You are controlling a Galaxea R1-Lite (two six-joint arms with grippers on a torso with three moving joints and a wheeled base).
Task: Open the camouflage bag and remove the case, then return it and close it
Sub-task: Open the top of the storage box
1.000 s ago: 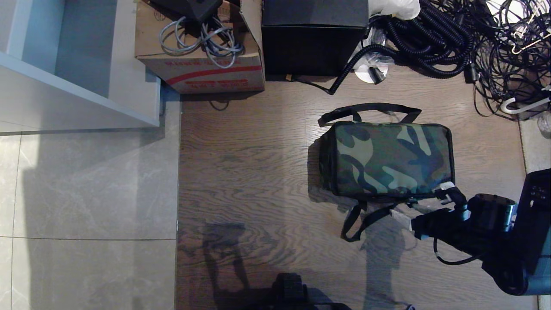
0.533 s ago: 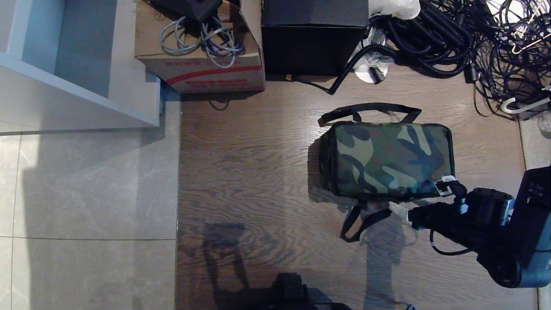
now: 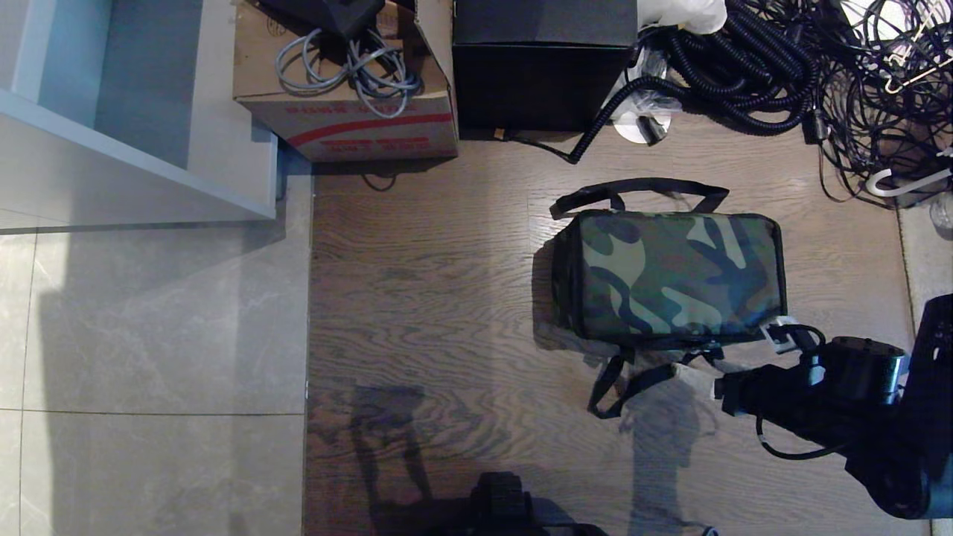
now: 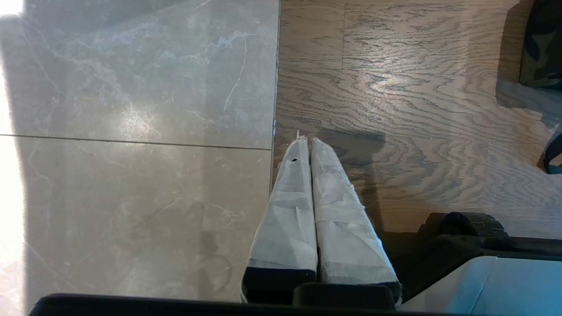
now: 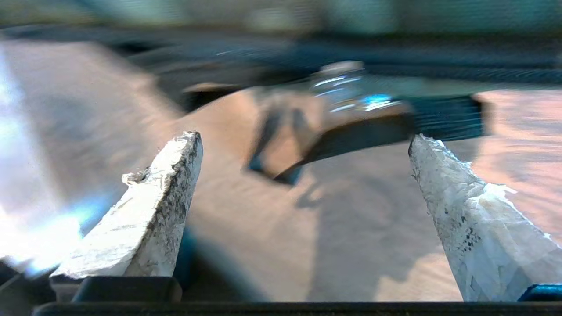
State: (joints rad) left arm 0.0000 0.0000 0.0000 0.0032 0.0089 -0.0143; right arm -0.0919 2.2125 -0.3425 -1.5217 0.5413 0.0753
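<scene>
The camouflage bag (image 3: 670,274) lies zipped shut on the wooden floor, black straps trailing at its far and near sides. My right gripper (image 3: 734,354) hovers at the bag's near right corner, open wide, with nothing between its taped fingers. In the right wrist view the right gripper (image 5: 303,141) points at a black strap (image 5: 373,134) on the floor, with the bag blurred behind it. My left gripper (image 4: 307,143) hangs shut and empty over the seam between tile and wood, and an edge of the bag (image 4: 542,44) shows far off. The case is in plain view.
A cardboard carton (image 3: 350,112) with grey cables and a black box (image 3: 543,67) stand beyond the bag. Coiled black cables (image 3: 782,67) pile at the far right. A white cabinet edge (image 3: 149,160) and grey tiles (image 3: 149,335) lie to the left.
My right gripper reached over the bag's near right corner, then drew back toward me while its jaws spread wider. The bag stayed put and the left arm did not move.
</scene>
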